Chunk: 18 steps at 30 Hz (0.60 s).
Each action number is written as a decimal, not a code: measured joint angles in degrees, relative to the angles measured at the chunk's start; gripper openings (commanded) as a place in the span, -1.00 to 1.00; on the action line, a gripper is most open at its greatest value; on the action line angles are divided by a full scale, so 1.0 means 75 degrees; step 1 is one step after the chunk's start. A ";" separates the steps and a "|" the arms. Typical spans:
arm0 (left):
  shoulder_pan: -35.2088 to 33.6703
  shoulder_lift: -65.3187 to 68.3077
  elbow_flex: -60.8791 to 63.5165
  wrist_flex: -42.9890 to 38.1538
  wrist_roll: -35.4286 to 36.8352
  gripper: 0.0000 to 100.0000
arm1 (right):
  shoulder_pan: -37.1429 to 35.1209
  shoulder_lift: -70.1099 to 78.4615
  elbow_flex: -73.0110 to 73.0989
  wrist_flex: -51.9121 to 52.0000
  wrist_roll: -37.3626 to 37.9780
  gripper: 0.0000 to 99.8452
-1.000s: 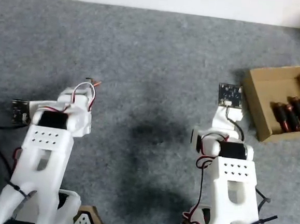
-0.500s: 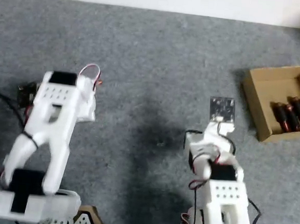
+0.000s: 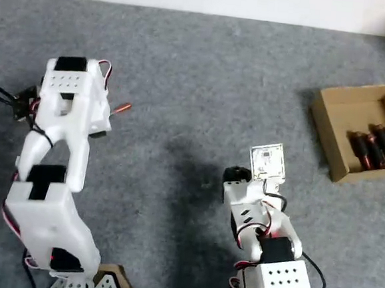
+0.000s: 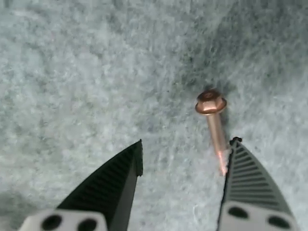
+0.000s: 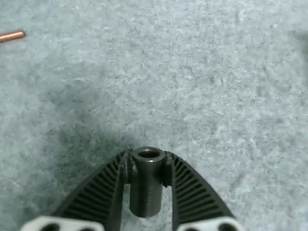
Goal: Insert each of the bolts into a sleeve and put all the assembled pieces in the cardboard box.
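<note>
I am at the pick-up of a loose bolt (image 4: pixel 214 125); it lies flat on the grey carpet (image 3: pixel 198 71) at the left, under my left gripper (image 4: pixel 187 144), whose jaws are spread, one just beside the shank; my right gripper (image 5: pixel 147 156) pinches a dark sleeve (image 5: pixel 146 187); next, I judge, I must centre on the shank, close, then meet the bore; the wrist views tell the jaws; the high view gives the cardboard box (image 3: pixel 324 124) far right, with finished pieces (image 3: pixel 378 146) inside.

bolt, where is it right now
The bolt lies loose on the carpet, on the left side in the high view, close beside the open left end effector.
</note>
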 measured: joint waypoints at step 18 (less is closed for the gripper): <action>-0.0082 0.2286 -0.2122 0.0000 0.0856 -0.47 | -0.0129 -0.0012 0.0000 0.0000 0.0281 -0.99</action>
